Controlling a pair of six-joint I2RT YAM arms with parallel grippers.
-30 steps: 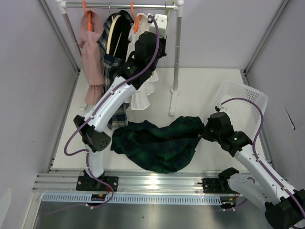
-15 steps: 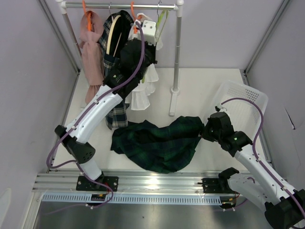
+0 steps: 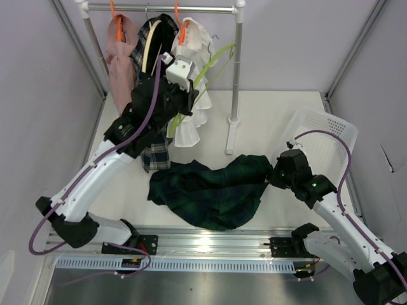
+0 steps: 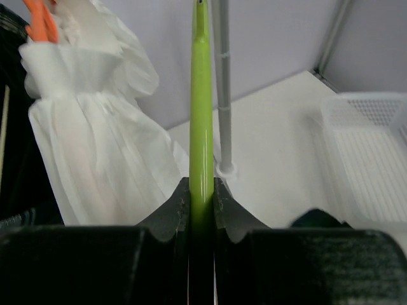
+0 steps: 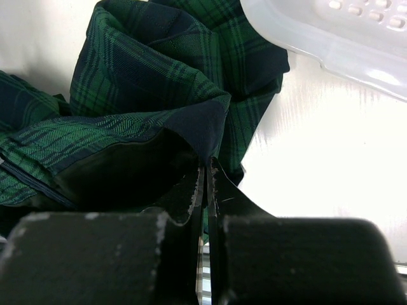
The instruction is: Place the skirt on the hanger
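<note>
left claw (image 3: 186, 96) pinching the hanger (image 3: 213, 58); jaws pressed on both flat sides, bar sits dead centre between the fingers (image 4: 178, 206).
- hanger long axis: diagonal in the top view, low end below-left of the claw, high end up-right of it, almost at the rack post (image 3: 236, 70). It is clear of the rail (image 3: 165, 7).
- the left wrist view sees it edge-on only: one thin lime strip running straight out from the claw, smooth glossy plastic. The bowed shape reads only from above.
- white ruffled garment (image 4: 95, 127) is behind the claw and hangs on the rack. Basket (image 4: 375, 146) is far right.

right claw (image 3: 275, 175) is pressed together at the right end of the skirt (image 3: 210, 190), with a navy hem fold caught at the tips.
- skirt lies crumpled on the bench (image 3: 273, 114), long axis running left from the right claw, well below the left claw.
- the right wrist view gives the detail: dark green tartan, navy checks, soft stacked folds beyond the fingertips. The top view gives only a dark mass, but shows its full extent.
- basket corner is up-right of the right claw and meets the cloth's edge.
</note>
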